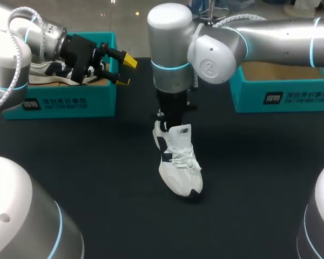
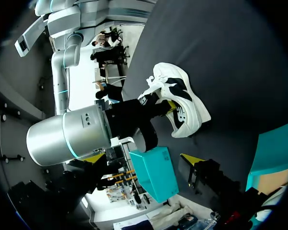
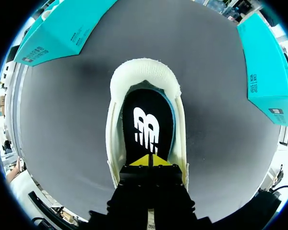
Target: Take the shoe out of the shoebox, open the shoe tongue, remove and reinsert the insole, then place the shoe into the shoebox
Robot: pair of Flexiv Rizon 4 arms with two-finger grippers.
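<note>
1. A white shoe (image 1: pixel 179 164) with dark side patches stands on the black table (image 1: pixel 86 156) near its middle. It is outside both boxes, with its toe toward 5 o'clock and its heel toward 11 o'clock.
2. The right arm (image 1: pixel 270 38) comes in from 2 o'clock, crosses the middle and drops straight down onto the shoe's heel end.
3. The right gripper (image 3: pixel 150 160) is down inside the shoe's opening. Its two yellow tips are pressed together just above the black insole (image 3: pixel 146 122), which lies flat in the shoe. Whether anything is pinched between the tips, I cannot tell.
4. Ahead of that gripper, the padded heel collar (image 3: pixel 143 72) curves round the far end of the opening.
5. The left gripper (image 1: pixel 125 71) hangs at 10 o'clock from the shoe, well apart from it. Its fingers are spread wide and hold nothing, over the right edge of the left box.
6. The left box (image 1: pixel 70 102) is teal and holds a second shoe (image 1: pixel 46 73), white and dark.
7. The right box (image 1: pixel 283 97), also teal, sits at 2 o'clock from the shoe, under the right arm.
</note>
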